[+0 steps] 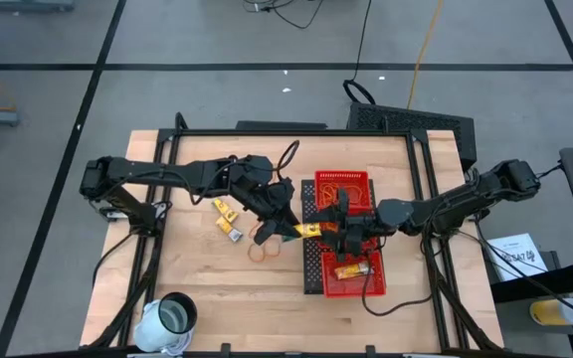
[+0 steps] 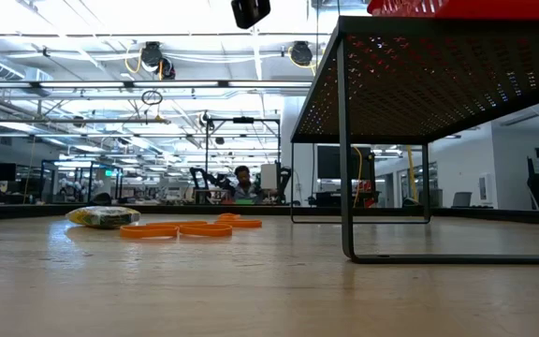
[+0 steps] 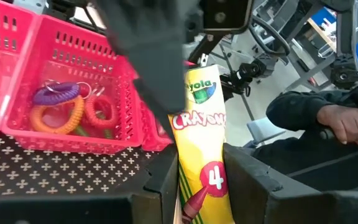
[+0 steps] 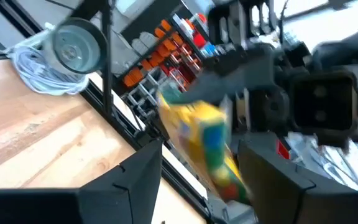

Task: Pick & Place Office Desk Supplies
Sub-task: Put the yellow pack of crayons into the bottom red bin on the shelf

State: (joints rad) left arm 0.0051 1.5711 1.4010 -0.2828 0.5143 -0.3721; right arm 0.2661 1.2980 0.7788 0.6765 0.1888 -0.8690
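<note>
Left arm (image 1: 167, 175): slender dark tubular links joined by rounded black joint housings, with a thin black cable looping above the wrist (image 1: 288, 151). Right arm (image 1: 466, 196): the same dark finish, a bulbous black joint housing (image 1: 513, 177) at its outer end, and a black cable curling below the wrist (image 1: 371, 288). Left gripper (image 3: 207, 186): two broad, flat, matt-black fingers (image 3: 160, 190) with squared edges. Right gripper (image 4: 197, 180): matching dark angular fingers (image 4: 135, 171) with bevelled inner faces.
</note>
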